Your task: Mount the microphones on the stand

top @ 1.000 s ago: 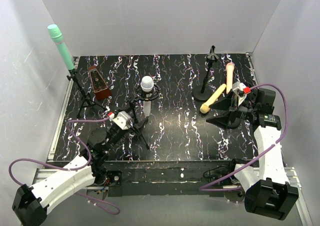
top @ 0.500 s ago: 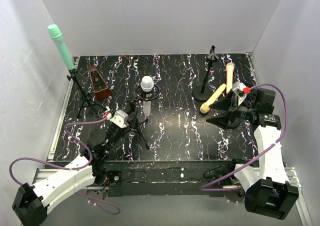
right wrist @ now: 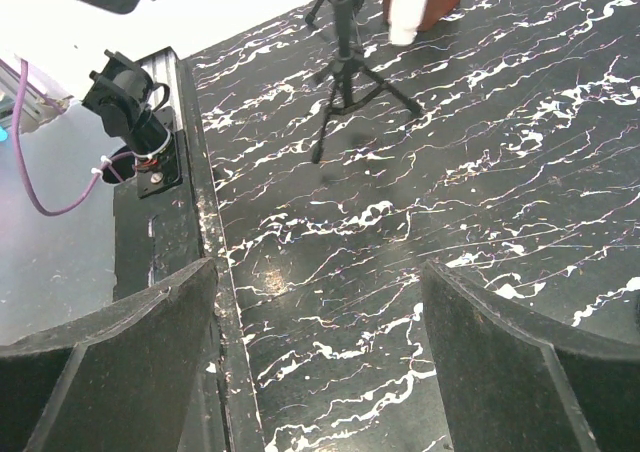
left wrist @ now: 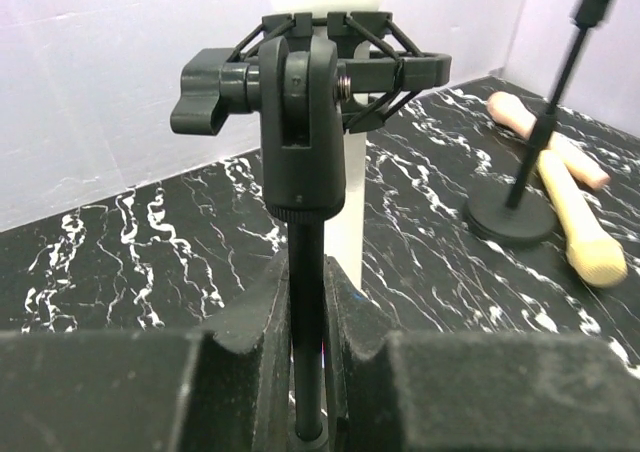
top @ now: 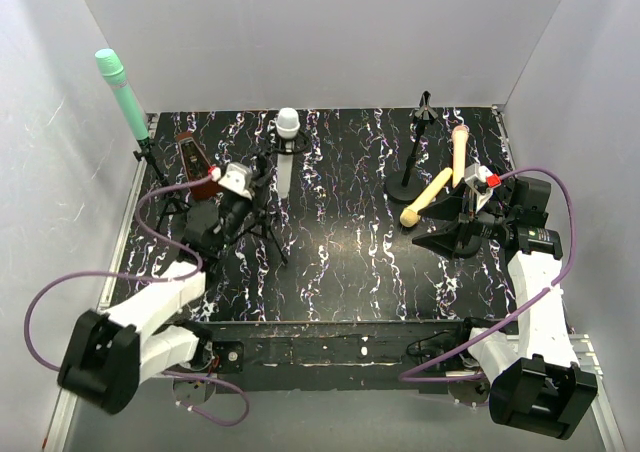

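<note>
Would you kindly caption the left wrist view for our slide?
Left gripper shut on the stand pole, white microphone in its shock mount; yellow microphone and peach-pink microphone lie by a round-base stand.

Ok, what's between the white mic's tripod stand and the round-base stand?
Nothing. The top view shows only bare marbled tabletop between the tripod stand and the round-base stand, and the left wrist view agrees.

The pole point(left wrist: 305, 372) stands between the jaws of your left gripper point(left wrist: 305, 317), and above them its mount point(left wrist: 310, 62) holds a microphone point(left wrist: 352, 212). Ahead and right of the jaws, two microphones point(left wrist: 582, 240) lie beside a round-base stand point(left wrist: 510, 217).
</note>
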Motion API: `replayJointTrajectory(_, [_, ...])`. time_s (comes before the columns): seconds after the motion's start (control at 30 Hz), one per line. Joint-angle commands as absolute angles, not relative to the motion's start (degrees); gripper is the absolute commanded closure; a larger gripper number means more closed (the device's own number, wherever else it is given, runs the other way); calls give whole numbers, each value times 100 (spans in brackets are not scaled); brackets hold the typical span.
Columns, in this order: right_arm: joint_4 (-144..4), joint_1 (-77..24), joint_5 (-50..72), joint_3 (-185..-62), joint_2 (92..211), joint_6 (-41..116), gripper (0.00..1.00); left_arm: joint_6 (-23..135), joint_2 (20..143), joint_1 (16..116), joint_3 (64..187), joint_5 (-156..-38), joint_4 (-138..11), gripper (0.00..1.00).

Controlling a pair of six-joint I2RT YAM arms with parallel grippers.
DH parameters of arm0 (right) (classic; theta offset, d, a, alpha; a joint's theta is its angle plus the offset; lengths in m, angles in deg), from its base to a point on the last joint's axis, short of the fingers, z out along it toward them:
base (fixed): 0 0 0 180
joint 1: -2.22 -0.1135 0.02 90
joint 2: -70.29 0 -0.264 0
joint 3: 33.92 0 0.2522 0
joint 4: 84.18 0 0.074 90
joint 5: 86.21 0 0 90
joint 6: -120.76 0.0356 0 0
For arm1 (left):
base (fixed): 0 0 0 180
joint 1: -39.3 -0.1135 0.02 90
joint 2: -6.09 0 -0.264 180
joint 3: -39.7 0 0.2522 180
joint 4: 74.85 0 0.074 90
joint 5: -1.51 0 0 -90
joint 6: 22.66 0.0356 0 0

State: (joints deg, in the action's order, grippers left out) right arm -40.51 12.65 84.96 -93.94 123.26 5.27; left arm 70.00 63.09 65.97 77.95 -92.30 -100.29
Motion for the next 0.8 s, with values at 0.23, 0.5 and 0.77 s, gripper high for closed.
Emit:
replayJointTrajectory(0.23, [-3992,1276,8579,-9435,12276,360,11,5926,9273,5029,9765,-10765,-12533,100])
replayJointTrajectory(0.5, [-3913,1276,8544,-9462,12346,281,11,5706,10900,4589,11014,-11546,-13070,100])
replayJointTrajectory(0.77, [-3860,1276,8518,-9479,12390,228,11,6162,11077,4422,11086,-12065,-12719,100])
